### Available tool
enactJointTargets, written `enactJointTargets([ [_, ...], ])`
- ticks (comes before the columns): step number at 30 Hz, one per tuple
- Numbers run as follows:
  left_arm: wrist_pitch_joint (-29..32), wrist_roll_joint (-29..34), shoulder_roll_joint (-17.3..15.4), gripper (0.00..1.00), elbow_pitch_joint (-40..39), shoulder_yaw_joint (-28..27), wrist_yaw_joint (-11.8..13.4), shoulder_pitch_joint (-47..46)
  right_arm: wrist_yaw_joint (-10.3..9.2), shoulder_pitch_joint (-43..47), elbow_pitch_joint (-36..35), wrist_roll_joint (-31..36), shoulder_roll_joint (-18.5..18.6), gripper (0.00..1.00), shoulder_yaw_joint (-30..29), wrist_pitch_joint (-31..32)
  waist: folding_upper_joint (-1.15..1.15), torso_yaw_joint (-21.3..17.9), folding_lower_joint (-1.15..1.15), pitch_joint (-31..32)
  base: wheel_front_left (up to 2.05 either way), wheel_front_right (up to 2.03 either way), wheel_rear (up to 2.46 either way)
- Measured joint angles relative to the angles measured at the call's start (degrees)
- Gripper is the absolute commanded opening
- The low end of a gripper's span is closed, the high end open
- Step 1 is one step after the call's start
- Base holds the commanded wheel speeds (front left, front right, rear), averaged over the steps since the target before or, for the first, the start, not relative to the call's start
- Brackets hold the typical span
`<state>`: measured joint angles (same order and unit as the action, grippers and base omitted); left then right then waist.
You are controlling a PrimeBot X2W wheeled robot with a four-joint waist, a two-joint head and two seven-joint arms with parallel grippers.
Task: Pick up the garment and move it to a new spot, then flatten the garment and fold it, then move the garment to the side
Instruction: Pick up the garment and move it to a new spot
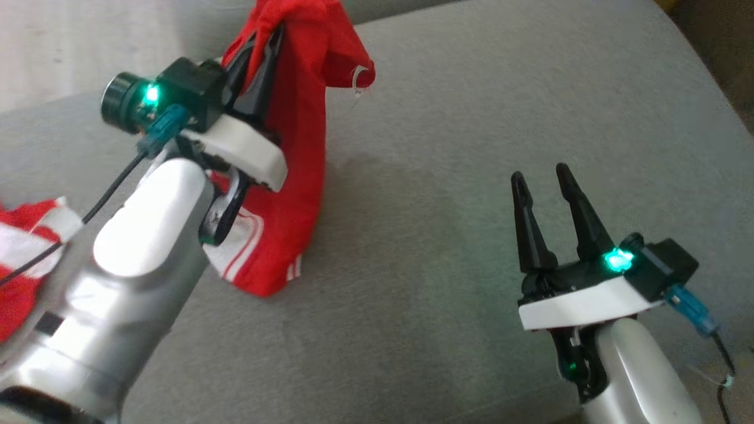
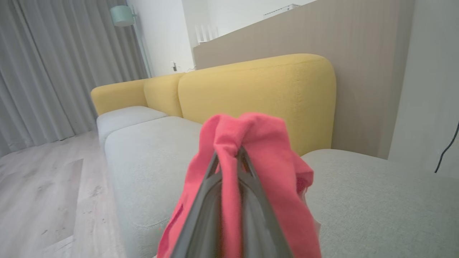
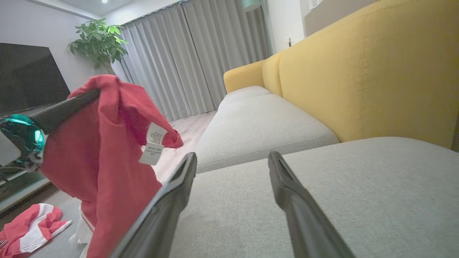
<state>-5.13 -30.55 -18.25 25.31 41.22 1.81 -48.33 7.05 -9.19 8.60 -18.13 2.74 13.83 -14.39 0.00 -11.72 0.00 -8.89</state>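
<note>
1. Head view. In the upper left of the frame the left gripper (image 1: 268,47) is clamped on the red garment (image 1: 300,147), with its dark fingers (image 1: 265,73) sunk into a bunched fold near the top edge. The garment hangs from there in a tall drape. Its white-striped lower end rests on the grey seat cushion (image 1: 447,118). The pale left forearm (image 1: 141,247) covers part of that lower end and part of a red-and-white cloth (image 1: 23,235) at the left edge. I cannot tell whether that cloth is joined to the garment. At the lower right the right gripper (image 1: 541,175) stands spread wide and empty over bare cushion, well apart from the garment.

2. Left wrist view. In the lower middle, the tips of the left gripper (image 2: 228,154) meet on the red garment (image 2: 258,136). It drapes over and around both fingers and hides part of the grey seat cushion (image 2: 150,161). Beyond stand a yellow backrest (image 2: 258,96), grey curtains (image 2: 43,71), a pale green lamp (image 2: 122,16) at the top left, a wood floor (image 2: 46,197) at the lower left and a black cable (image 2: 448,150) at the right edge.

3. Right wrist view. The right gripper (image 3: 233,157) is spread wide, with only grey seat cushion (image 3: 322,197) between its fingers. At the left the red garment (image 3: 107,161) hangs from the left gripper's finger (image 3: 64,107). A white care label (image 3: 152,143) dangles from a fold. The red-and-white cloth (image 3: 32,222) lies in the lower left corner. Behind are a potted plant (image 3: 96,43), a dark TV screen (image 3: 28,82), the grey curtains (image 3: 186,61) and the yellow backrest (image 3: 358,71).
</note>
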Motion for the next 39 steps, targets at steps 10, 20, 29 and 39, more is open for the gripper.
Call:
enactJointTargets([
  [10,-1.5,-0.1,11.7,0.36,4.9,4.7,-0.8,-4.5,0.00,-0.8,-0.4,-1.6,0.0,1.00,0.4,0.0,0.00,-7.6,0.01,-3.2,0.00,0.00,0.00],
  [20,-7.2,-0.7,10.6,1.00,9.1,3.3,-0.2,-1.2,0.00,-0.8,-0.1,-1.4,0.0,1.00,-1.7,0.0,0.00,-4.9,0.00,-2.0,0.00,0.00,0.00],
  [29,-9.2,-2.1,0.3,1.00,6.8,-5.0,1.8,4.6,0.00,0.6,0.0,0.8,0.0,1.00,-4.9,0.0,0.00,2.0,-0.01,0.5,0.00,0.00,0.00],
  [39,-9.4,0.0,-1.0,1.00,-4.6,-12.3,3.8,27.8,0.00,3.4,0.5,3.5,0.0,1.00,-7.3,0.0,0.00,10.2,-0.01,3.3,0.00,0.00,0.00],
])
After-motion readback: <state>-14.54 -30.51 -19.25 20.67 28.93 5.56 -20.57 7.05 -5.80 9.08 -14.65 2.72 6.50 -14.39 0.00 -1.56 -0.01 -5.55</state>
